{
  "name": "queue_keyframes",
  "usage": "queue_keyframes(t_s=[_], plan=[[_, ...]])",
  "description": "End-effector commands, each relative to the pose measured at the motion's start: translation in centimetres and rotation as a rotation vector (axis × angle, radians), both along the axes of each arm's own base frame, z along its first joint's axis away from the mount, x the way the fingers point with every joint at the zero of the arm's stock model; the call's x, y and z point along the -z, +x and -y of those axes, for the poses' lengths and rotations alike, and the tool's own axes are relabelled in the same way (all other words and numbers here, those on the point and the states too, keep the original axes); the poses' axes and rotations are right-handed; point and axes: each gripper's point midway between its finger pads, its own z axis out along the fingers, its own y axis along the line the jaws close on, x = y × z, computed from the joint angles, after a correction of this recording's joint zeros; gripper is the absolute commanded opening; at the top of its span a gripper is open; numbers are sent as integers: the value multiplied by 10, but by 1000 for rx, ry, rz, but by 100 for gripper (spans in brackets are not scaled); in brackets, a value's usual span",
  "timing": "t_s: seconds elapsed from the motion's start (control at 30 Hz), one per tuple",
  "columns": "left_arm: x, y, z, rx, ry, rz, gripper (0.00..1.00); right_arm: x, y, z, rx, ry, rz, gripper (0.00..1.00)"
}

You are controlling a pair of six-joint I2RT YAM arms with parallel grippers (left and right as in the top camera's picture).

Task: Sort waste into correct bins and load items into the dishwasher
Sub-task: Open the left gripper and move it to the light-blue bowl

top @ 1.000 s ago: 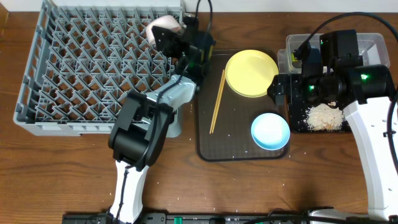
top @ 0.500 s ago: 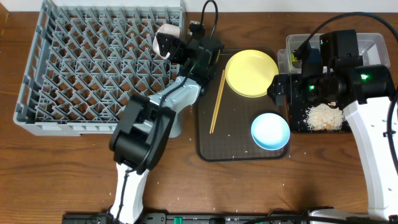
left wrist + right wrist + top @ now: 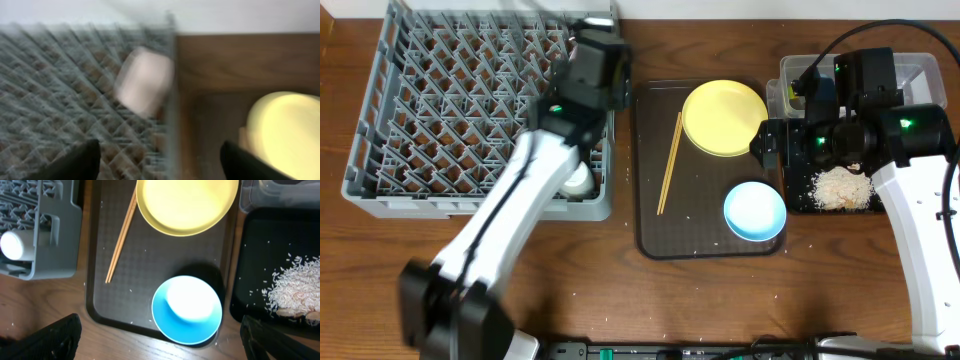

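Grey dish rack beneath left gripper, fingers spread, view blurred; right gripper spread wide near light blue bowl and yellow plate on brown tray

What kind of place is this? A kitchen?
Probably a dish-clearing test table, not a real kitchen: a dish rack, a tray holding a plate and bowl, and rice in a bin.

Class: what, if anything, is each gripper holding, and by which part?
Nothing is held: the left gripper is open over the grey rack, and the right gripper is open too.
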Motion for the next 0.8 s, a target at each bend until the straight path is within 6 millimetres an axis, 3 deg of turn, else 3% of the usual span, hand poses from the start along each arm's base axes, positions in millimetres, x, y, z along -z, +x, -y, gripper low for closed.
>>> queue_keyframes(t_s=[0.0,0.1,0.27,0.53,0.63,0.77], plan=[[16,-47,70,113,-426,-262,72,-1,2,6,19,-3,2,99],[48,-83,88,87,-439,-439,71,-1,2,6,19,-3,2,99],[77,-116,101,98,-384,-561,71,-1,2,6,19,-3,2,99],[110,-137,113,71,-381,-626,71,-1,3,6,19,-3,4,99],[112,-145,129,117,-374,-623,71,-5,11,5,19,2,41,99],[112,-155,147,170,-362,-617,72,-8,7,-4,33,77,15,99]])
